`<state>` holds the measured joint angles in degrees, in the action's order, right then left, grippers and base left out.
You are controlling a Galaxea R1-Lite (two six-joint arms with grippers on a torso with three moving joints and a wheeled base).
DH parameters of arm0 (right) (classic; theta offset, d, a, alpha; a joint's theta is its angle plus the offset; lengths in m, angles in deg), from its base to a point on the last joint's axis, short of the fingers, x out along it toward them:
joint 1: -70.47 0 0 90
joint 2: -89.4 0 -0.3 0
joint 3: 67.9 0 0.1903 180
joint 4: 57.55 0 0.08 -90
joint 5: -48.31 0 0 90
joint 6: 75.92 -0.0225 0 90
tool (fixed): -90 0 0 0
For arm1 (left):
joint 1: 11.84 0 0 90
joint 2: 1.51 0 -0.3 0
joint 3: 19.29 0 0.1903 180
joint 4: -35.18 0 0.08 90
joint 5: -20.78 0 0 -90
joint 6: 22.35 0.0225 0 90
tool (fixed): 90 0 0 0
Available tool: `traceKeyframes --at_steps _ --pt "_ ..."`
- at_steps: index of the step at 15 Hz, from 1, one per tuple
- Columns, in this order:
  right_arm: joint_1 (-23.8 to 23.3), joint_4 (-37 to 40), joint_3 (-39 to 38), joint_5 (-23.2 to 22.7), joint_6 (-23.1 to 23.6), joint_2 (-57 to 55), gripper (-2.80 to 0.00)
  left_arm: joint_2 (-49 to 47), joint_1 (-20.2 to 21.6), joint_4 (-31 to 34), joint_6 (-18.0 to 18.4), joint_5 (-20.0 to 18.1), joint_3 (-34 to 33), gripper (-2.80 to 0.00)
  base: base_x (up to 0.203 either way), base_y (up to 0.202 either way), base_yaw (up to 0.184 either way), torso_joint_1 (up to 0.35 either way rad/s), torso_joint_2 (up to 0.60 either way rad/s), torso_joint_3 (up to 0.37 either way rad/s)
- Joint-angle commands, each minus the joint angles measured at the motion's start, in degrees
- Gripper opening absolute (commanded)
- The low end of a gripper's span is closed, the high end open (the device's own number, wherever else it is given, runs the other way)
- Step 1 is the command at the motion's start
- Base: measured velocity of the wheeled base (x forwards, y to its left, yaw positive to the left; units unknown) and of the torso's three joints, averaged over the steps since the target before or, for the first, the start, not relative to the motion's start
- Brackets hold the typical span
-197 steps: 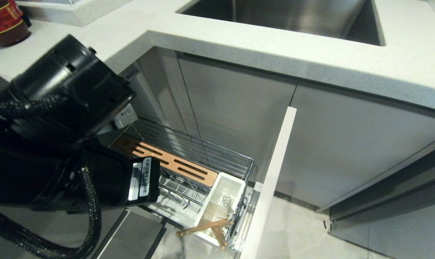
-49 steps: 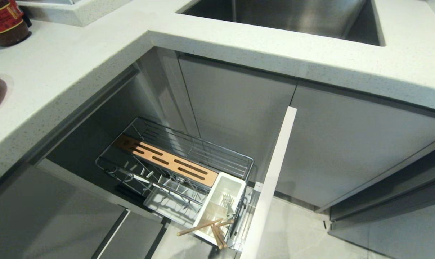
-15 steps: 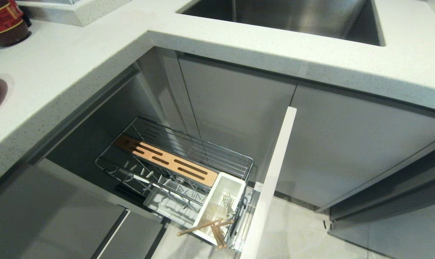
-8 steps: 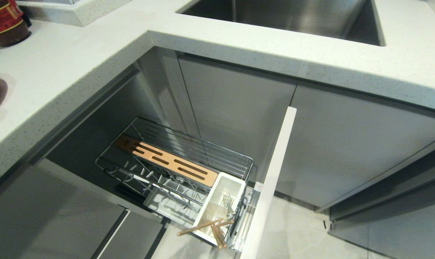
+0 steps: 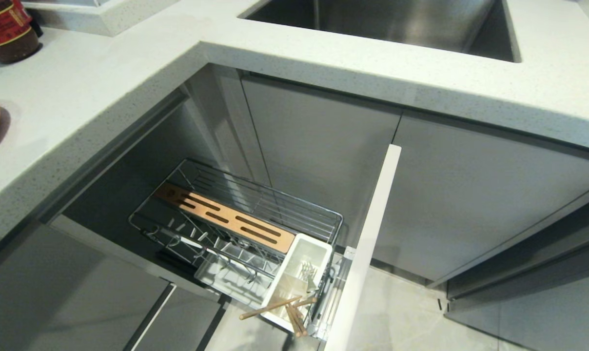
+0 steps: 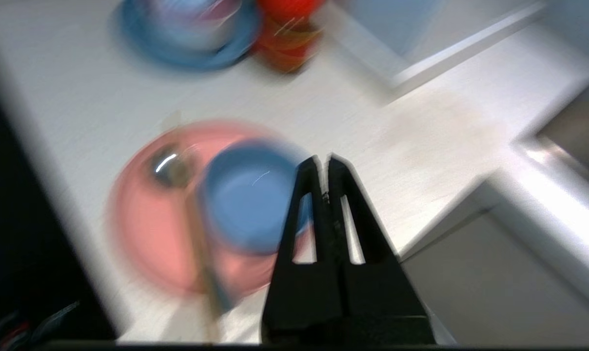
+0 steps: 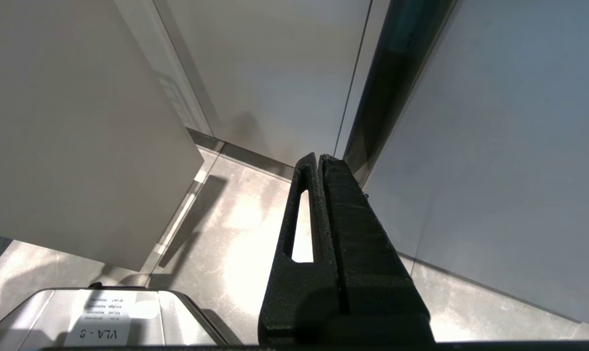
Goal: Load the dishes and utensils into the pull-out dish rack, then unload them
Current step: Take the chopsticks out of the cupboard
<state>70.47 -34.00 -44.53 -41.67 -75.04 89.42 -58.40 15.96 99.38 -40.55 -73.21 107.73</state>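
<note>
The left gripper (image 6: 323, 163) is pressed together, empty, beside the pale blue bowl (image 6: 248, 195) resting on the pink plate (image 6: 148, 229). The bowl is judged light, rigid and slippery; its rim should be pinched.

**Surfaces you're working with**

Your left gripper (image 6: 323, 163) is matt black plastic; beside its tips sits a matt blue bowl (image 6: 248, 195) on a matt salmon-pink plate (image 6: 148, 219), with a glinting metal spoon (image 6: 170, 168). Below, you have the rack's (image 5: 294, 212) shiny chrome wire, a smooth slotted wood strip (image 5: 226, 219), wooden chopsticks (image 5: 284, 308) and a speckled matt stone countertop (image 5: 104, 87).
</note>
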Motion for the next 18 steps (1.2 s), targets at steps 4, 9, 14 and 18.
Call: traceKeyframes --at_steps 4,9,14,18 --pt "-0.01 -0.01 0.0 0.03 0.0 -0.02 -2.8 0.18 -26.88 -3.77 -1.22 7.62 1.92 -2.8 0.0 0.0 0.0 0.0 0.0 0.0" --pt "-0.01 -0.01 0.0 0.04 0.02 -0.02 -2.8 -8.36 -51.75 -5.8 -3.07 17.15 -1.92 -2.8 0.0 0.0 0.0 0.0 0.0 0.0" --pt "0.0 -0.01 0.0 0.06 0.08 -0.02 -2.8 -16.85 -65.63 5.92 -4.43 19.17 -4.91 -2.8 0.0 0.0 0.0 0.0 0.0 0.0" --pt "0.0 -0.01 0.0 0.06 0.01 -0.02 -2.8 -22.9 -69.66 16.83 -4.39 18.74 -4.53 -2.8 0.0 0.0 0.0 0.0 0.0 0.0"
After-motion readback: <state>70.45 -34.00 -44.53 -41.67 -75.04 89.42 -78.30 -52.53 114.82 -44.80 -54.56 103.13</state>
